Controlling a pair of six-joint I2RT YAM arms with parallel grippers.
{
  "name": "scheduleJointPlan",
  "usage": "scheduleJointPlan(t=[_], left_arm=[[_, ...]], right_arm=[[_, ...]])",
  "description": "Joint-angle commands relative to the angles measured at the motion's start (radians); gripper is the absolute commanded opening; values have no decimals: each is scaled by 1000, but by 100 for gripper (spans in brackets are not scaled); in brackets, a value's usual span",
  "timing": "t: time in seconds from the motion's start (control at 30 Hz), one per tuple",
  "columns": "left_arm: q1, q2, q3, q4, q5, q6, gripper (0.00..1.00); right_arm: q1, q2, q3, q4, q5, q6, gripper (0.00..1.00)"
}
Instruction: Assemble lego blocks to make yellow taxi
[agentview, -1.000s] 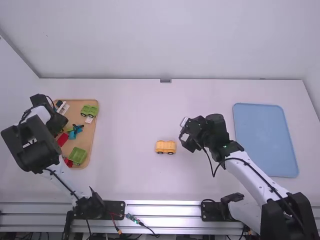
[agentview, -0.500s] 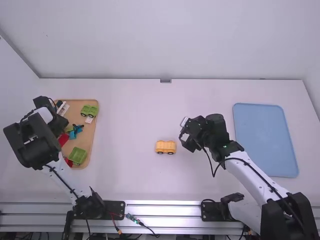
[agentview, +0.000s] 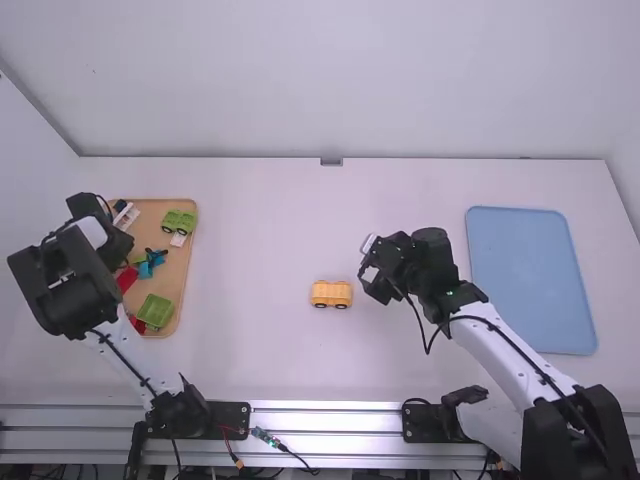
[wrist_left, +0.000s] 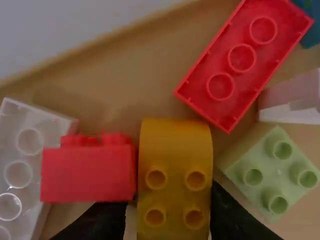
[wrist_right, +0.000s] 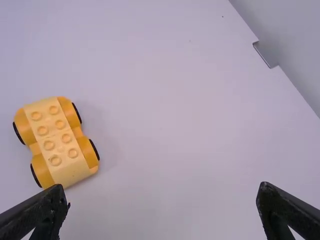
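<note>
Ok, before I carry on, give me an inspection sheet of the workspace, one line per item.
Surface: white table, with a blue mat at the right.
Job's things: yellow car base on the table, on its black wheels; curved yellow block in the tray.
Clutter: red, white and pale green blocks crowd the yellow one; green car in the tray's far part.
Left gripper: at the yellow block.
Right gripper: open, nothing between its fingers.
Cables: black ones along both arms; thin wires over the rail.
Surroundings: white wall behind the table; no hands seen.
</note>
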Motion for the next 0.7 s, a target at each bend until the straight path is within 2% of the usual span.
scheduleJointPlan(t=[0.0, 0.17, 0.3, 0.5, 0.67], left_arm=[[-1, 9, -16, -4, -11, 0, 30], [-5, 9, -15, -8, 18, -8, 23], [-3, 9, -15, -13, 53, -32, 3], [-1, -8, 13, -97, 16, -160, 2], [-9, -62, 31, -134, 11, -154, 2]], right_arm=[[0, -16, -10, -1, -3, 6, 99], [0, -16, -10, 0, -5, 6, 99], [0, -16, -10, 0, -5, 5, 99], [1, -16, -10, 11, -6, 6, 99], [0, -16, -10, 16, -9, 6, 99]])
